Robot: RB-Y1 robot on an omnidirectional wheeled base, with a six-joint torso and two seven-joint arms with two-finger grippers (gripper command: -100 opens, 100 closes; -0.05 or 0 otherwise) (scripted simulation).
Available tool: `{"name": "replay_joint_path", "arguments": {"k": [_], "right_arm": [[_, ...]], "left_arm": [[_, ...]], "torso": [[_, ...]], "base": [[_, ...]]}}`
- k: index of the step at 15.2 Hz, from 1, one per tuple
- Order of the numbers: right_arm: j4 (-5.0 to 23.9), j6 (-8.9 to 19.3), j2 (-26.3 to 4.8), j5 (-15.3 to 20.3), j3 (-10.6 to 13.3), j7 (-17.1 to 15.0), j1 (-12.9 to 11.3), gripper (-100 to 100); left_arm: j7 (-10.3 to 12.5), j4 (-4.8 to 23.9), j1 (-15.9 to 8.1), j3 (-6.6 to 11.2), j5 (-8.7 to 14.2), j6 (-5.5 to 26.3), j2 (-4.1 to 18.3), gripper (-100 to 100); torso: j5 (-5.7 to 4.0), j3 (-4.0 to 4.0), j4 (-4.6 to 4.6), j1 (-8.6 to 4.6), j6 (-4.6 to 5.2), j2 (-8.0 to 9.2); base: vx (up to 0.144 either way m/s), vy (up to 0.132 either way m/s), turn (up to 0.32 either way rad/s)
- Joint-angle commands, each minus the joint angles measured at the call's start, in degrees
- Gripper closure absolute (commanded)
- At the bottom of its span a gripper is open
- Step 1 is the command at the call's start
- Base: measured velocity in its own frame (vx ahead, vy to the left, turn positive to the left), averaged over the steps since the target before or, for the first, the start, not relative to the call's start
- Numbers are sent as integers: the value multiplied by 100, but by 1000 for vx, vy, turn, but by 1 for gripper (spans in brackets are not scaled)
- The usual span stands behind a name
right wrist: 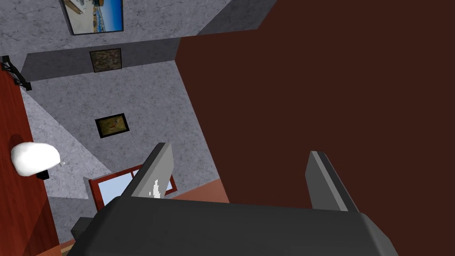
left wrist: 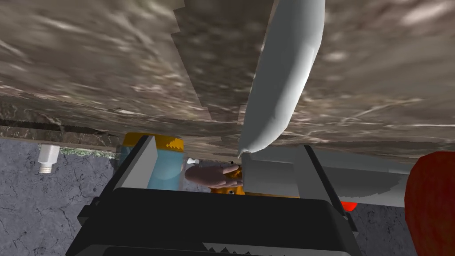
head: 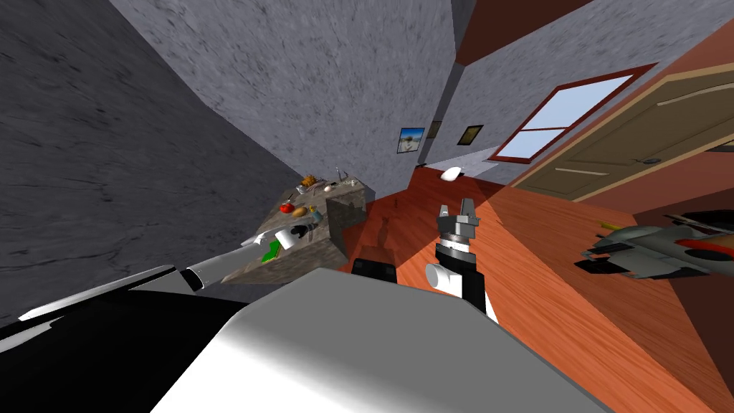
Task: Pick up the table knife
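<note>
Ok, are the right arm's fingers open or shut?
Open. The right gripper has its fingers wide apart, nothing between them.

The right pincer (head: 456, 208) has thin grey blades on a dark box, forearm (head: 448, 274) seemingly white and black.

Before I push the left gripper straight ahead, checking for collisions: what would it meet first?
Probably the light grey table knife, lying just beyond the open left gripper on the mottled counter; how near is unclear.
</note>
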Motion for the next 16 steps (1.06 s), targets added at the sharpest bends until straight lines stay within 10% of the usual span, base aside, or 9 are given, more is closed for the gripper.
{"name": "replay_joint_path", "arguments": {"k": [1, 2, 3, 16], "right_arm": [[0, 0, 0, 0, 0, 0, 0, 0], [0, 0, 0, 0, 0, 0, 0, 0], [0, 0, 0, 0, 0, 0, 0, 0], [0, 0, 0, 0, 0, 0, 0, 0]], "left_arm": [[-50, 181, 7, 3, 7, -146, -54, -100], [-30, 96, -15, -8, 12, -63, -28, -100], [-41, 120, -18, -10, 13, -87, -36, 100], [127, -500, -14, -10, -74, 352, 107, 100]], "torso": [[0, 0, 0, 0, 0, 0], [0, 0, 0, 0, 0, 0], [0, 1, 0, 1, -1, 2], [17, 19, 12, 23, 1, 28]], "base": [[20, -15, -44], [12, -8, -16], [0, 0, 0], [-14, 9, 31]]}}
